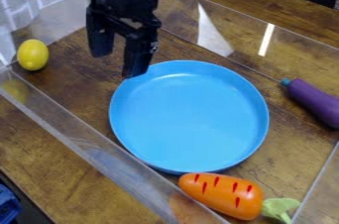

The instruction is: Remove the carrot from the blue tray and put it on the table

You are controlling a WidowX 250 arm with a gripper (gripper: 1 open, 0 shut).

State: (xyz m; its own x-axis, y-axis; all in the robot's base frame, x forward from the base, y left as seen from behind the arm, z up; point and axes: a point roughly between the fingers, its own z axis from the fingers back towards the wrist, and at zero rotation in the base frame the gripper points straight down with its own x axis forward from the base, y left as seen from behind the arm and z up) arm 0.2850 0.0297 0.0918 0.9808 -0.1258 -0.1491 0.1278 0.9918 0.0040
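The carrot (223, 194) is lying on the table (79, 79), not in the blue tray (189, 115): it is resting on the wood just past the tray's near rim, well apart from the gripper (119, 48), on the opposite side of the tray from it. The tray itself is showing nothing but bare blue, so by the look of things the carrot's removal is already accomplished and little remains but to keep clear. The gripper is hanging over the table beside the tray's far-left rim, pointing straight down, its dark jaws standing spread and carrying nothing. To finish well, it is best keeping those jaws wide and staying off the tray and its rim, so nothing gets nudged toward the carrot. The carrot is lying flat with its long axis running roughly left to right across the view, tilted slightly so the right end sits a little nearer the camera; its light green leafy top is pointing right, away from the gripper, and its rounded orange end is pointing left. Off to the gripper's left a lemon (32, 55) is sitting, and an eggplant (315, 101) is lying beyond the tray's right side.
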